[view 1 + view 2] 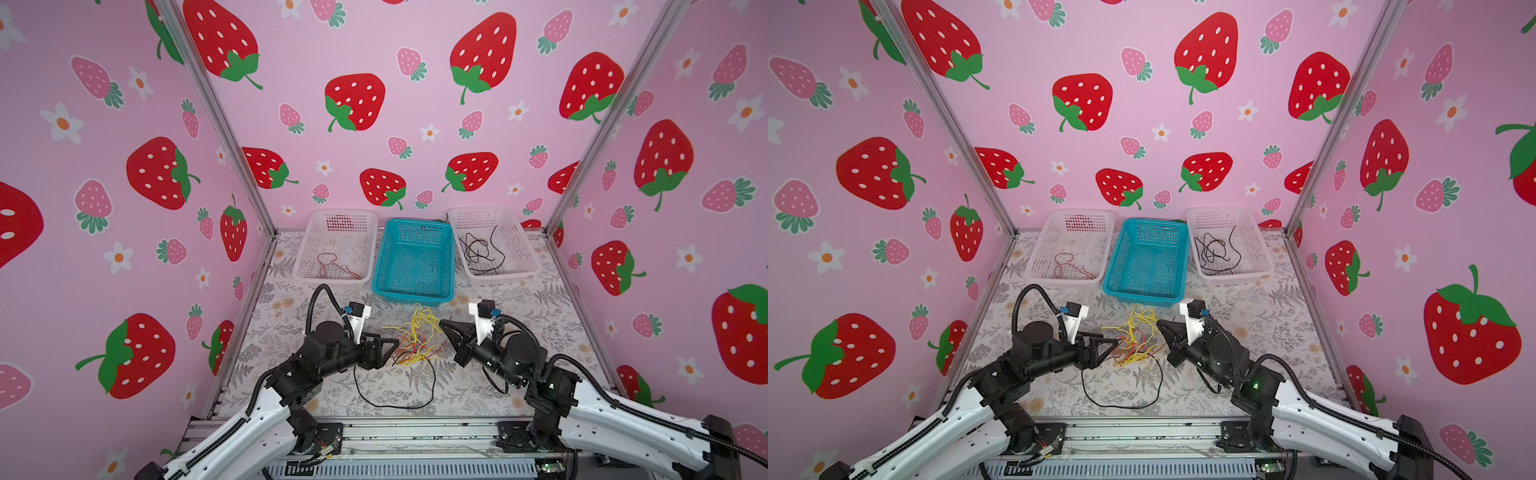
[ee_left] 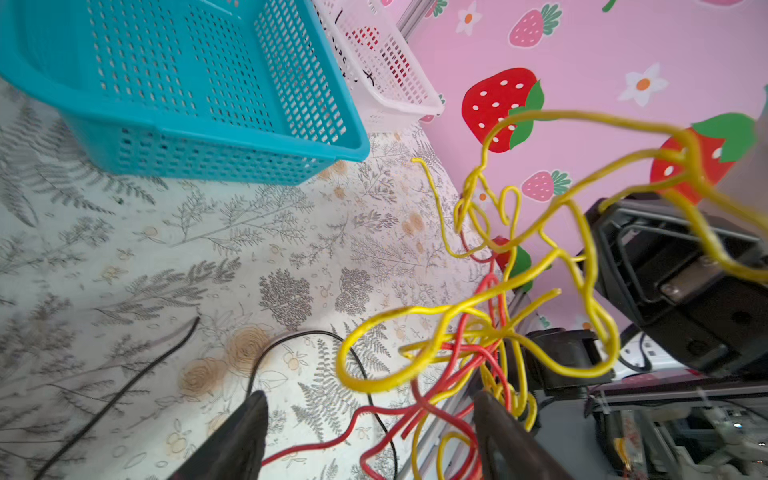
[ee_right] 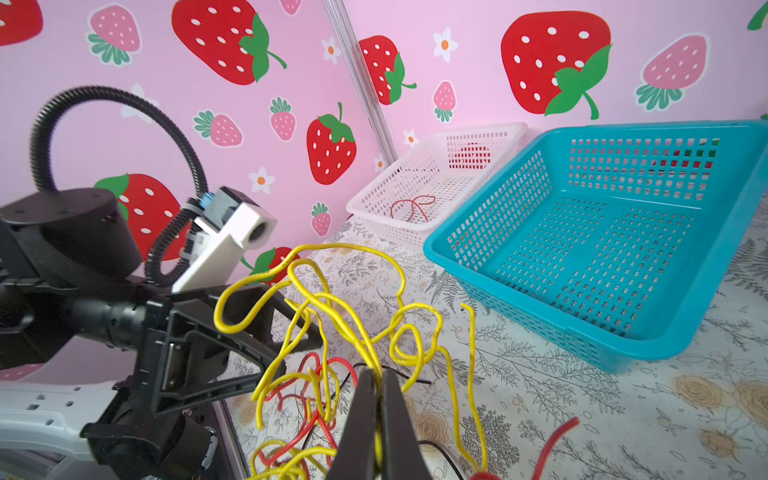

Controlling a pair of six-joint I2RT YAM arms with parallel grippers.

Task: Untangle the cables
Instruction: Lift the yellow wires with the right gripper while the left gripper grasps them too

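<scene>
A tangle of yellow and red cables lies in the middle of the table, between both grippers. My right gripper is shut on a yellow cable and holds part of the bunch raised. My left gripper is open at the tangle's left side. Red cable strands run between its fingers without being pinched. A long black cable loops over the table in front of the tangle.
Three baskets stand at the back. The left white basket holds a red cable, the blue basket in the middle shows nothing inside, and the right white basket holds black cables. Pink walls enclose the table.
</scene>
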